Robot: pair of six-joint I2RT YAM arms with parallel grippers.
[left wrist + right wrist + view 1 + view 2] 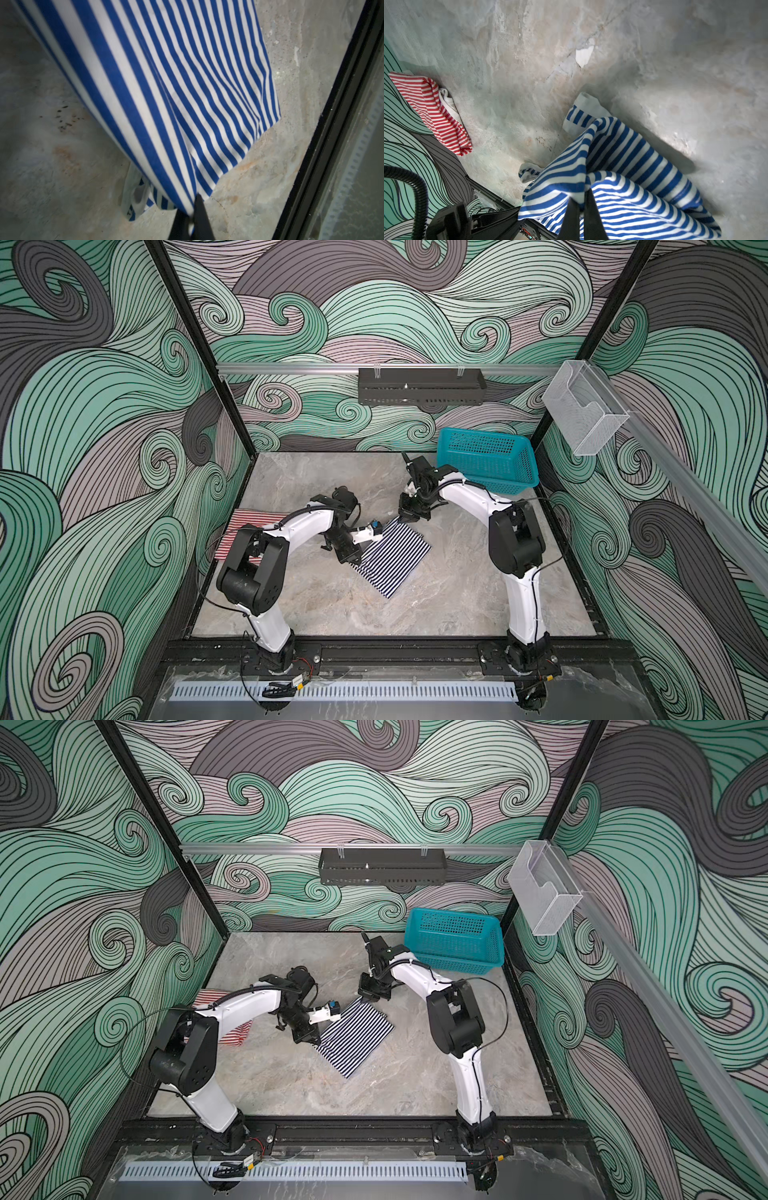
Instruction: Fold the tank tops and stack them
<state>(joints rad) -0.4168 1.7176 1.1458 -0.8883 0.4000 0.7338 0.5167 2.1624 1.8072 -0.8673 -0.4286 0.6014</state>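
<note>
In a top view, navy tank top (pixel 395 558) lies diagonally, near-left to far-right.

Top views bright; wrist views dim, slightly blurred

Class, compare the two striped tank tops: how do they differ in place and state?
The navy top lies centrally; the red top sits at the left edge. The left gripper and right gripper pinch the navy top; the red top lies ungripped. Both are white-striped.
</note>
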